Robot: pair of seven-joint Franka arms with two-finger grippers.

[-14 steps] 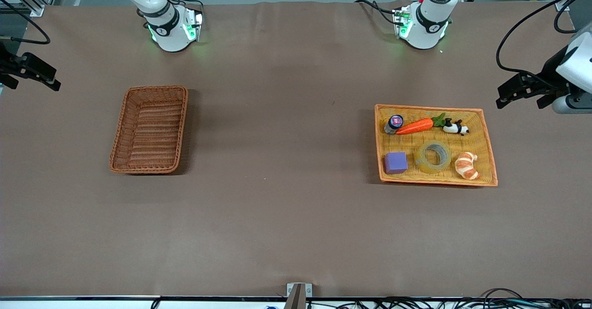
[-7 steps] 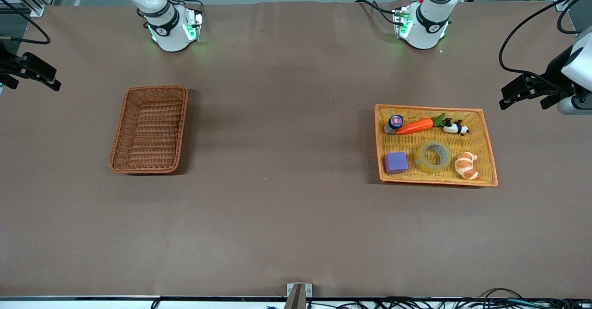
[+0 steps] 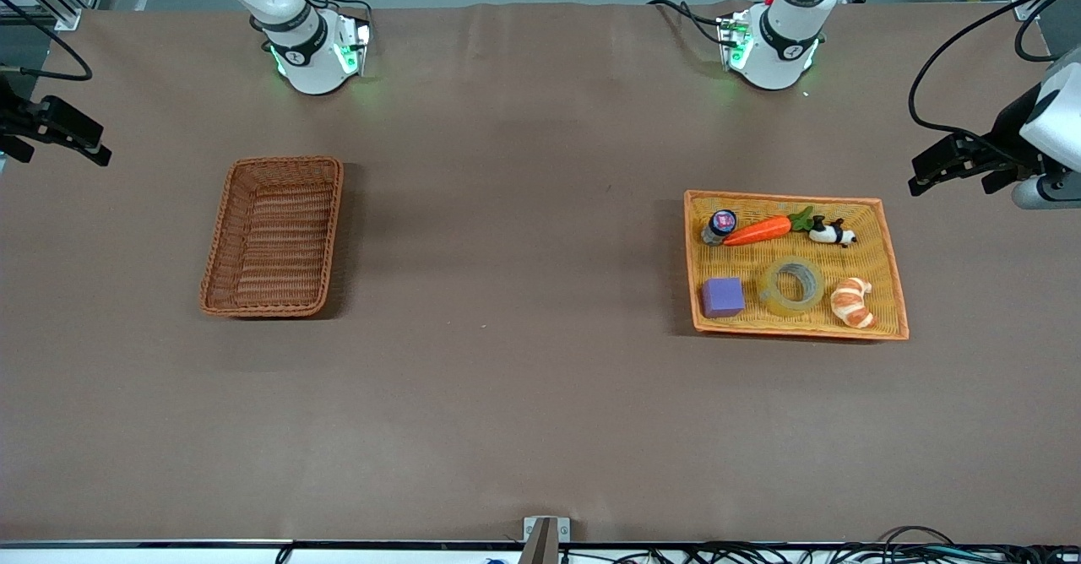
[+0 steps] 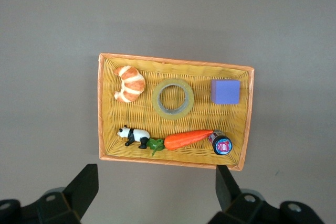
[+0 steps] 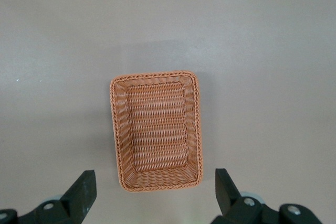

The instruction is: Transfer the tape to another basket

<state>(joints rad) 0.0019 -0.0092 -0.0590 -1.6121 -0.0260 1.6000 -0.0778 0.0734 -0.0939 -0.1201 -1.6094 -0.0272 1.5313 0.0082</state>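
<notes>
Task not yet begun, as far as the views show. The tape (image 3: 791,286) lies flat in the yellow tray (image 3: 893,311) toward the left arm's end of the tabletop (image 3: 524,395), untouched. The basket (image 3: 274,235) sits well apart from it, toward the right arm's end, with nothing in it. All of the job is left: reach, grasp, lift, carry across, release.

Left tool (image 3: 958,167): up in the air over the tabletop beside the tray, not over the tape. In the left wrist view its two fingers (image 4: 84,190) stand wide apart, nothing between them.

Right tool (image 3: 63,133): up over the tabletop's edge at the right arm's end, beside the basket. Right wrist view shows it spread wide as well, holding nothing. It looks to be waiting.

Tape, close notes: translucent yellowish ring, greyish inner core, hole facing up, tray weave faintly visible through the middle. It rests between a purple block (image 3: 723,296) and a croissant toy (image 3: 851,302), near both, touching neither that I can tell. Carrot toy (image 3: 757,230), panda figure (image 3: 832,232) and a small capped jar (image 3: 719,225) lie farther from the front camera, in the same tray.

Judgement: the ring wall looks thin enough to pinch, one finger inside the hole.
</notes>
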